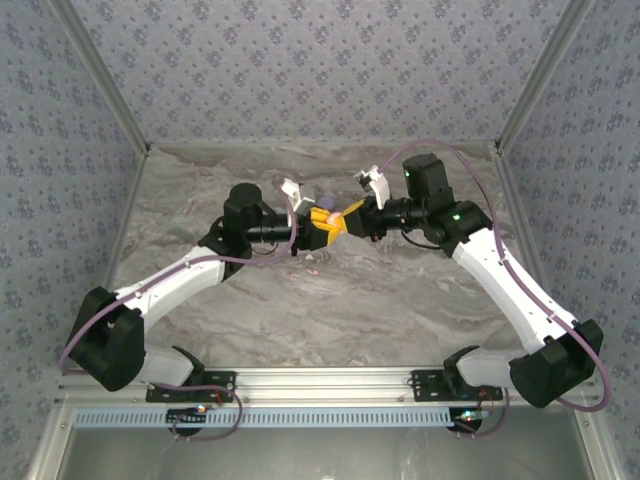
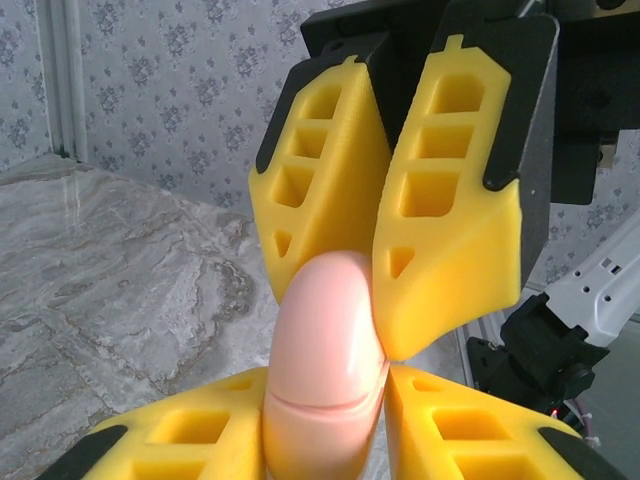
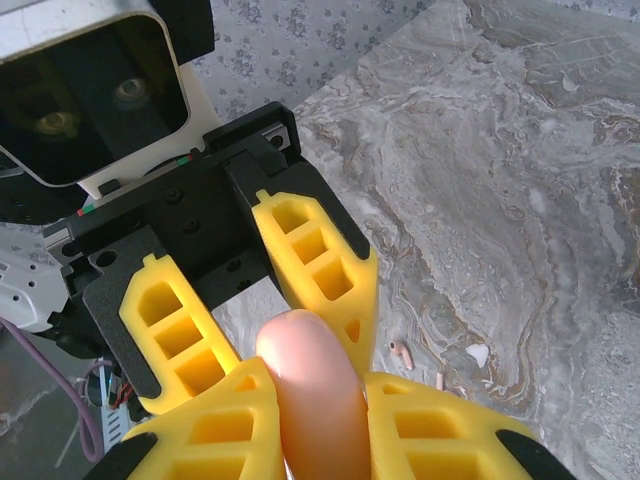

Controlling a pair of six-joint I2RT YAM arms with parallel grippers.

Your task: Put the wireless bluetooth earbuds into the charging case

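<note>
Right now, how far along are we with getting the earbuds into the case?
Done: the pink charging case is off the table, pinched in the right gripper as the left gripper opens. In hand: the case alone; its lid seam looks closed. Left: nearly everything. A pale pink earbud lies loose on the table, so the case must be opened and the earbuds picked up and seated.

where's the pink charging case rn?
The pink charging case is off the table, over its middle in the top external view, clamped in the right gripper, the left gripper's jaws opening around it.
</note>
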